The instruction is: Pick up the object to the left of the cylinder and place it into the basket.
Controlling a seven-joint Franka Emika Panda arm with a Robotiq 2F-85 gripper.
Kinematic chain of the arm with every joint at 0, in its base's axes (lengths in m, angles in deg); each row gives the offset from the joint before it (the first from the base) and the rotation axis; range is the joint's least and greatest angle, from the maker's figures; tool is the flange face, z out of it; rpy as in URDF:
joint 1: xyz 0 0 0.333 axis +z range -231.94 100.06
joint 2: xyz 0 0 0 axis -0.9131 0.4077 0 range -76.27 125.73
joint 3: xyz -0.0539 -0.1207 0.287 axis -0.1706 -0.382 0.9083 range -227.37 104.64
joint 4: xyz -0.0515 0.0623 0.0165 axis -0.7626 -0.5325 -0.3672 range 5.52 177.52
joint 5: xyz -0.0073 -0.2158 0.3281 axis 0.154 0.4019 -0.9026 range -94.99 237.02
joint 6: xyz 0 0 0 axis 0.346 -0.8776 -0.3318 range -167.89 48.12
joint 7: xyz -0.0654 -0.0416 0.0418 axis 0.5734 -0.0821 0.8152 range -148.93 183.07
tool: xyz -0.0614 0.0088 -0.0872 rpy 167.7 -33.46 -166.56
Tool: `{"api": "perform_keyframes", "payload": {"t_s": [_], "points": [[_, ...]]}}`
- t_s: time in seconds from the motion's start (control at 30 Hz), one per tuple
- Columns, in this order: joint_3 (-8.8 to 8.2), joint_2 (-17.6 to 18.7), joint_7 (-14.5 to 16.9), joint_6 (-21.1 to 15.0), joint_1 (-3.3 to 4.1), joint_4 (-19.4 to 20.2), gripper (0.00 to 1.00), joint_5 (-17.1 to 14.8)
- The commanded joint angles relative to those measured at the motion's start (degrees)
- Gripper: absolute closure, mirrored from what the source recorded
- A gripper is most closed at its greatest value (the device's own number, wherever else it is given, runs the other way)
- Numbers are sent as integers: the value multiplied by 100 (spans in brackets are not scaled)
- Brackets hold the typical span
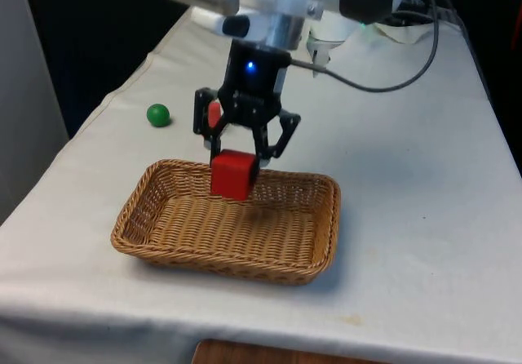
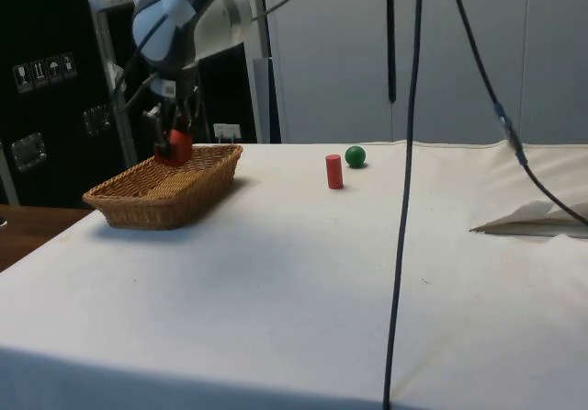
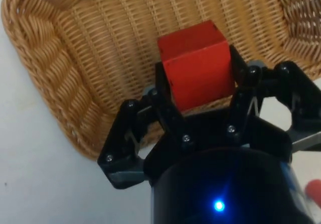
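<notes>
I have the gripper (image 1: 238, 162) closed on the red cube (image 1: 233, 174), one finger pressed against each of two opposite faces. From the wrist camera the cube (image 3: 197, 69) sits squarely between the fingers (image 3: 163, 94), with the woven floor of the basket (image 3: 75, 58) directly beneath it. In the front view the cube hangs over the far part of the basket (image 1: 147, 246), close to its back rim, and it looks clear of the weave, though I cannot tell how far above the floor it is. The side view agrees: the gripper (image 2: 175, 143) holds the cube (image 2: 175, 149) just above the basket (image 2: 138, 210), near the rim (image 2: 216, 157) on the end closest to the other objects.

The red cylinder (image 2: 334, 172) stands upright on the white cloth (image 2: 294, 281), well apart from the basket, with the green ball (image 2: 356, 156) just beside it. In the front view the ball (image 1: 158, 115) lies on the cloth (image 1: 408, 176) beyond the basket, towards the front view's left, and part of the cylinder (image 1: 214, 115) shows behind the gripper.
</notes>
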Motion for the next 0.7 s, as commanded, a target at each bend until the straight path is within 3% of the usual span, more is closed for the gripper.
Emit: {"api": "perform_keyframes", "payload": {"t_s": [0.0, 0.1, 0.13, 0.17, 0.43, 0.47, 0.5, 0.67], "points": [[86, 109, 34, 132, -132, -223, 98, -52], [74, 264, 120, 218, -178, -378, 98, -223], [-6, 223, 109, 109, -74, -235, 98, -229], [63, 350, 166, 286, -212, -476, 98, -315], [17, 590, 447, 647, -281, -791, 98, -825], [-57, 590, 395, 579, -206, -728, 98, -791], [17, 602, 481, 670, -286, -796, 98, -882], [23, 670, 642, 791, -298, -837, 98, -1192]]}}
